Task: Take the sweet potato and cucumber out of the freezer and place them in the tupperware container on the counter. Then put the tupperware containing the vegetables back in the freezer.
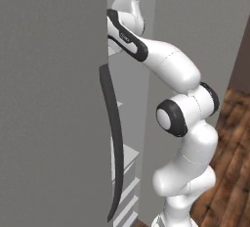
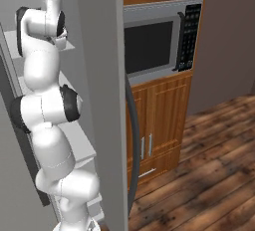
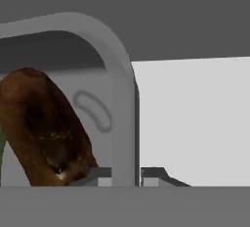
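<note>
The arm (image 1: 171,69) reaches up and into the freezer (image 1: 53,99), its hand hidden behind the edge of the big grey door in the left base view. In the right base view the arm (image 2: 47,110) rises beside the pale shelves (image 2: 79,140) inside the freezer.

In the hand view the gripper (image 3: 126,176) has its two dark fingertips spread apart at the bottom of the frame, with a wide gap between them — nothing is caught there. The rim of the tupperware container (image 3: 114,69), a grey tub with a rounded corner, stands right in front of the tips. The sweet potato (image 3: 46,128) lies inside it, a brown-orange lump leaning against the tub's inner wall. A sliver of green — too little to identify — shows at the left edge behind the sweet potato. To the right of the tub lies a pale shelf (image 3: 195,118).
</note>
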